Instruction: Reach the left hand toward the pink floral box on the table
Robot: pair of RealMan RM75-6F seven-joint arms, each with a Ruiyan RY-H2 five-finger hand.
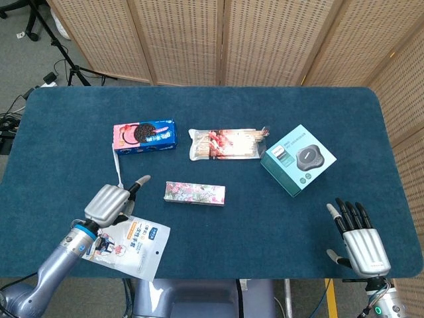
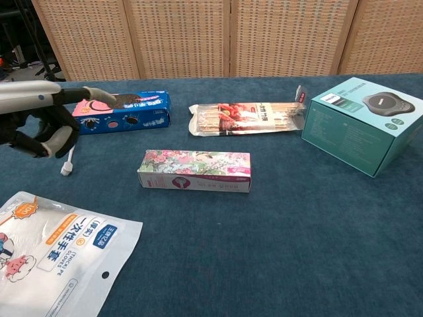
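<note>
The pink floral box [image 1: 195, 193] [image 2: 195, 170] lies flat near the middle of the blue table. My left hand [image 1: 111, 203] [image 2: 39, 119] hovers to its left, empty, with a finger stretched toward the box and a clear gap between them. My right hand [image 1: 357, 237] hovers at the table's front right corner, fingers spread, holding nothing; the chest view does not show it.
A white glove pouch [image 1: 124, 241] [image 2: 47, 249] lies under my left forearm. A blue cookie box [image 1: 144, 136] and a white toothbrush [image 1: 119, 173] sit behind my left hand. A chopstick pack [image 1: 227, 144] and a teal box [image 1: 297, 159] lie further right.
</note>
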